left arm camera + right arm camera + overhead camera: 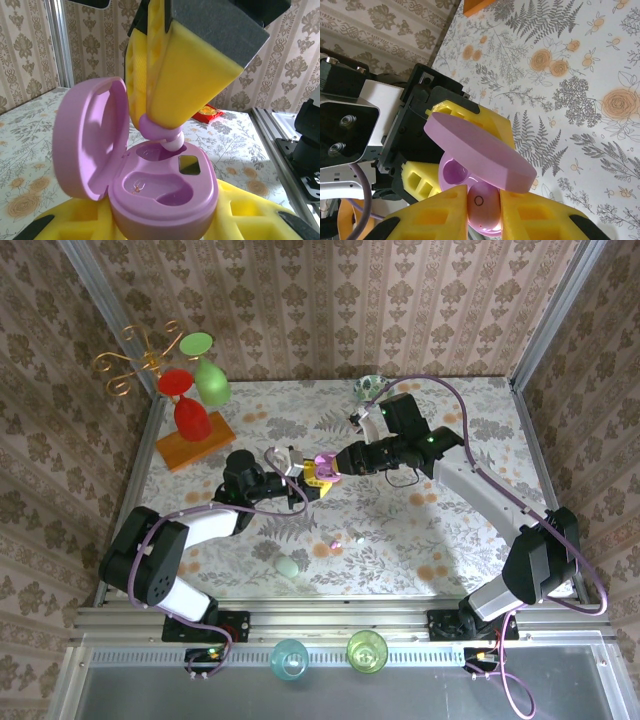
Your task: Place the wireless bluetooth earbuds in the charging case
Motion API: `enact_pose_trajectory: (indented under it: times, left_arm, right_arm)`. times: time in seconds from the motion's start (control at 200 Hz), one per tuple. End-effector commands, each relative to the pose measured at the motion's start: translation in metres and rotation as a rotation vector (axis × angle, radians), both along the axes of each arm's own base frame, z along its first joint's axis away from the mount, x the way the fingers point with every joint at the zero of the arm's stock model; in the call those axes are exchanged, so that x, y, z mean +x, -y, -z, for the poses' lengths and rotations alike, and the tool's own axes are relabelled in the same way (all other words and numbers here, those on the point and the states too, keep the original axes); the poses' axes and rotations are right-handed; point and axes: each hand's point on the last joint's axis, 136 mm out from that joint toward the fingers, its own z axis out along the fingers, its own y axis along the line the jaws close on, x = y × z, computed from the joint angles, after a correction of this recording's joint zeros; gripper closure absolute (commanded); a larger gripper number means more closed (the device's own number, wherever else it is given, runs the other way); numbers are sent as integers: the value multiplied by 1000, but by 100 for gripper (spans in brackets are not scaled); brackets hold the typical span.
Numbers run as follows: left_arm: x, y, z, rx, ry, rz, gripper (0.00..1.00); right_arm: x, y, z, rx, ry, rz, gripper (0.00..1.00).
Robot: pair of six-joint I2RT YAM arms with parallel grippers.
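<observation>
Around the work: orange board (195, 452) back-left w/ 2 stemmed glasses on/by it, a red glass (190, 415) and a green glass (210, 380), next to a gold wire stand (135, 362). Mottled round obj (370, 387) at back edge of the bench (420, 540); can't tell what it is. Pale green pebble case (288, 566) near the front edge, well apart from both arms. 2 cups on the front rail: teal cup (290, 657), green cup (367, 651).

Mid-bench: L fingers (245, 215) clamped on the base of the lilac case (165, 200), one each side. Its lid (90, 140) is hinged open and stands up just beside the R fingers (190, 75) — tight spot, lid rim right by the yellow finger. R fingers are pinched on 1 lilac/white earbud (162, 134), coming in from above, its white tip at the rim of the far well. Case has 2 wells; near well in plain view.

Bud count: 3 — 1 held, 2 loose on the bench: pinkish bud (335, 543), whitish bud (358, 537), close together, nearer the arm bases than the lilac case. Cases: 2 for sure.
</observation>
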Motion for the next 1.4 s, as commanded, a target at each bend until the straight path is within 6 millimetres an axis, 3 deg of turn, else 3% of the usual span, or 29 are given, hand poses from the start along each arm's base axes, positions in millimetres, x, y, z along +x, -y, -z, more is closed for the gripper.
enact_pose_trajectory:
  times: [0.0, 0.565, 0.97, 1.185, 1.395]
  left_arm:
    - [-3, 4, -21, -51, 41, 40, 82]
    - [-1, 3, -22, -58, 41, 30, 82]
    - [5, -6, -23, -64, 114, -1, 82]
    - [21, -24, -30, -84, 139, -79, 82]
    - [29, -33, -29, -58, 150, -147, 82]
  right_arm:
    - [2, -1, 9, -12, 18, -5, 77]
    - [1, 4, -1, -15, 67, 18, 64]
    - [-11, 22, -30, -5, 212, 54, 36]
    - [-5, 47, -7, -25, 213, 197, 35]
    - [-17, 59, 56, -125, 86, 224, 35]
